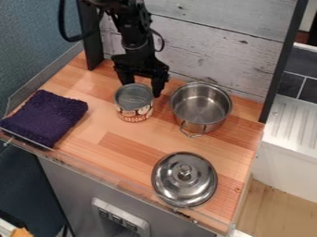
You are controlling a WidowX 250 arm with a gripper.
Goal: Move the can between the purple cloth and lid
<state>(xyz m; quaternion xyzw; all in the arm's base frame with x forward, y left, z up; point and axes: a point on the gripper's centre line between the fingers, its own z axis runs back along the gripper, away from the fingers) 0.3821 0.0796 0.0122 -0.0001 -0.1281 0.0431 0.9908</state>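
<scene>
The black gripper (pixel 142 89) hangs at the upper middle of the camera view, open, its two fingers spread apart at the back and right of the can's rim. An open metal can (pixel 134 111) with a printed red-and-white label stands upright just below it. The dark purple cloth (pixel 44 118) lies folded at the left side of the counter. A round silver lid (pixel 184 179) with a knob rests flat near the front edge, to the lower right of the can.
Right of the can stands a steel pot (pixel 201 107) with wire handles. The wooden counter (pixel 111 157) has a low clear guard along its left and front edges. A whitewashed plank wall (pixel 217 39) rises behind, with dark posts at both ends.
</scene>
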